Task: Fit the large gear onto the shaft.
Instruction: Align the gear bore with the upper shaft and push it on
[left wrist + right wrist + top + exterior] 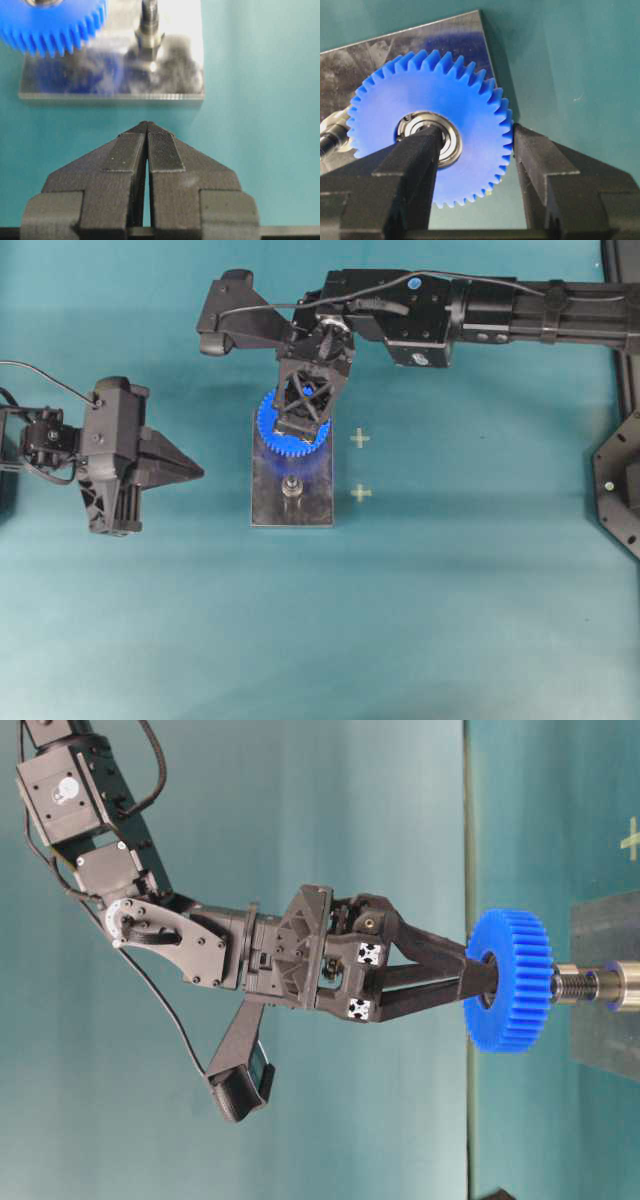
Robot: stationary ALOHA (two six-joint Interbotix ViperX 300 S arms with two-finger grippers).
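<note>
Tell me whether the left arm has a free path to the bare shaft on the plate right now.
Probably yes. The left gripper, jaws shut, points straight at the free shaft across open table, with only the plate edge between. The right gripper and large gear sit over the other peg, off to one side.

My right arm point(520, 310) reaches in from the right of the overhead view, wrist bent steeply down, with the right gripper point(475, 150) pointing at the table. Its 2 fingers stand partly apart and clamp the large gear point(432, 125): 1 finger point(415, 160) sits in the hub, the other on the toothed rim. My left gripper point(146, 127) hovers tilted downward and apart, its 2 fingertips pressed together.
</note>
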